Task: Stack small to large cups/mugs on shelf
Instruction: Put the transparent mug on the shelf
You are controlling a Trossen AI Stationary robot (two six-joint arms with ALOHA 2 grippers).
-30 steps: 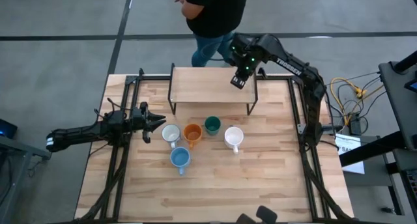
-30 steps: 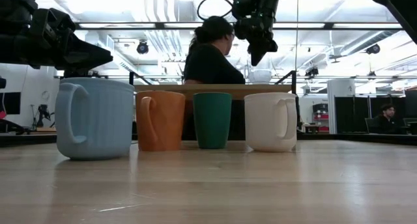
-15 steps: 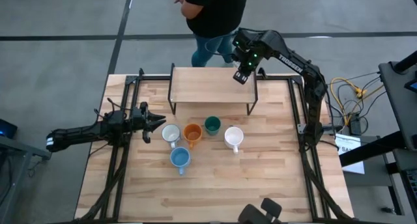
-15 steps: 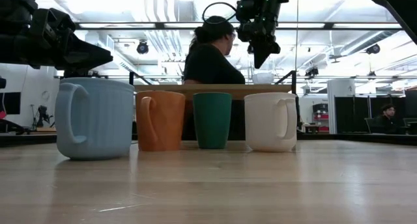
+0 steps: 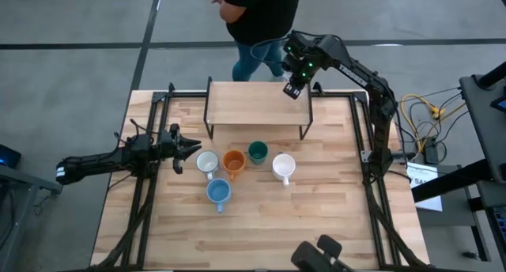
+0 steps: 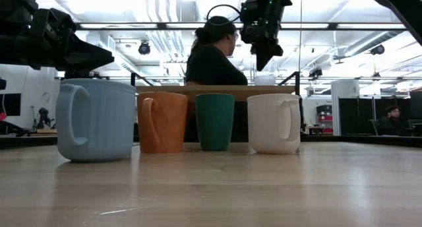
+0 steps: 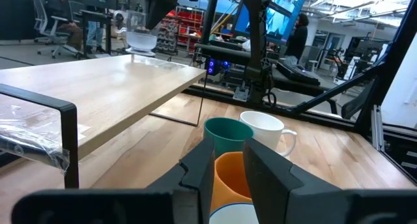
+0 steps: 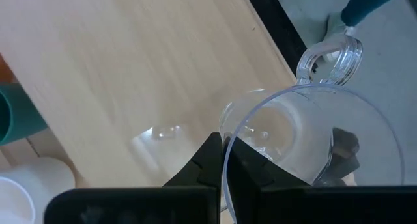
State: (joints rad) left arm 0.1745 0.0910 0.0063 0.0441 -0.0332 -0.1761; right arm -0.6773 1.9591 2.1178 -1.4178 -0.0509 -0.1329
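The clear glass point(image 8: 306, 142) stands on the shelf point(image 5: 253, 104) near its far right corner, its rim caught between the right gripper point(image 5: 293, 86)'s fingers, which pinch the near wall. It is transparent, upright, with a looped handle pointing away from the gripper. Since a second ago the right gripper has shifted slightly toward the shelf's back edge; the left gripper point(image 5: 183, 152) waits, fingers slightly spread, beside the white mug point(image 5: 208, 162).

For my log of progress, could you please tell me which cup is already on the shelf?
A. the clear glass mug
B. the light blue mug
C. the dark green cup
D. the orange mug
A: the clear glass mug stands on the shelf at its far right corner under the right tool, while the coloured cups sit on the table.
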